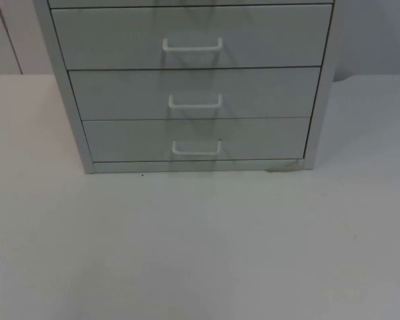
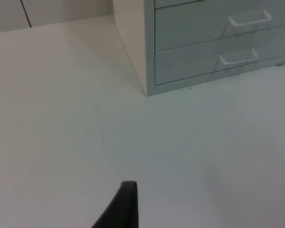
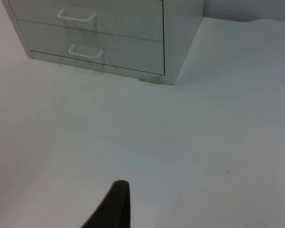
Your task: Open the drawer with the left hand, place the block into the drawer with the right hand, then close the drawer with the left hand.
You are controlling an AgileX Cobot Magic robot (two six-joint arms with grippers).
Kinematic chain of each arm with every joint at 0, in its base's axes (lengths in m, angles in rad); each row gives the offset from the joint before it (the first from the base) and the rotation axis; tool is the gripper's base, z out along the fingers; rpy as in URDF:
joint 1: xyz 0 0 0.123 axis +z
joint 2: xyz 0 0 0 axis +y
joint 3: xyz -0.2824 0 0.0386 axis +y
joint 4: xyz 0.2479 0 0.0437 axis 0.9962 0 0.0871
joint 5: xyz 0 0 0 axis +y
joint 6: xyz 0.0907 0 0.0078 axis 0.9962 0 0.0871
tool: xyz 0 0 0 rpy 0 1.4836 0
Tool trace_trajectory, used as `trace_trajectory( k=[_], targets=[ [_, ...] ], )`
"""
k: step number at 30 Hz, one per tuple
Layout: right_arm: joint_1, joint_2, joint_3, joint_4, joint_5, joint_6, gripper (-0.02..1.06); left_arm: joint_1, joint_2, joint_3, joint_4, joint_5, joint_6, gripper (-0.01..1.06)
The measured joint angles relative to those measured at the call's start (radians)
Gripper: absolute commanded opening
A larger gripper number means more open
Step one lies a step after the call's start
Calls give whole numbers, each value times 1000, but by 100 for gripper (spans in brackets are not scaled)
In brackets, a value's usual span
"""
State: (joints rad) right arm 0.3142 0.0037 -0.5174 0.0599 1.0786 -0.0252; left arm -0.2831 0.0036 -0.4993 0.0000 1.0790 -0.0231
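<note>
A light grey drawer cabinet (image 1: 193, 87) stands at the back of the white table, and all its drawers are shut. Three drawer fronts show, each with a white handle: upper (image 1: 192, 45), middle (image 1: 195, 101) and lowest (image 1: 196, 148). My left gripper (image 2: 126, 209) hovers over bare table well to the front left of the cabinet (image 2: 133, 42), looking at its left corner and two handles (image 2: 237, 58). My right gripper (image 3: 115, 206) hovers over bare table to the front right of the cabinet (image 3: 180, 28), with the lowest handle (image 3: 85, 51) far ahead of it.
The white table top (image 1: 200, 247) spreads wide in front of the cabinet. The grey partition wall (image 1: 13, 33) rises behind it. A small scuff (image 1: 280, 167) marks the table at the cabinet's front right foot.
</note>
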Motion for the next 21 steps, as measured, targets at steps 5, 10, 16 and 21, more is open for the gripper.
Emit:
trace_trajectory(
  k=[5, 10, 16, 21],
  targets=[
    [0, 0, 0, 0, 0, 0, 105, 0, 0, 0, 0, 0, 0, 105],
    [0, 0, 0, 0, 0, 0, 105, 0, 0, 0, 0, 0, 0, 105],
    [0, 0, 0, 0, 0, 0, 105, 0, 0, 0, 0, 0, 0, 105],
    [0, 0, 0, 0, 0, 0, 105, 0, 0, 0, 0, 0, 0, 105]
  ],
)
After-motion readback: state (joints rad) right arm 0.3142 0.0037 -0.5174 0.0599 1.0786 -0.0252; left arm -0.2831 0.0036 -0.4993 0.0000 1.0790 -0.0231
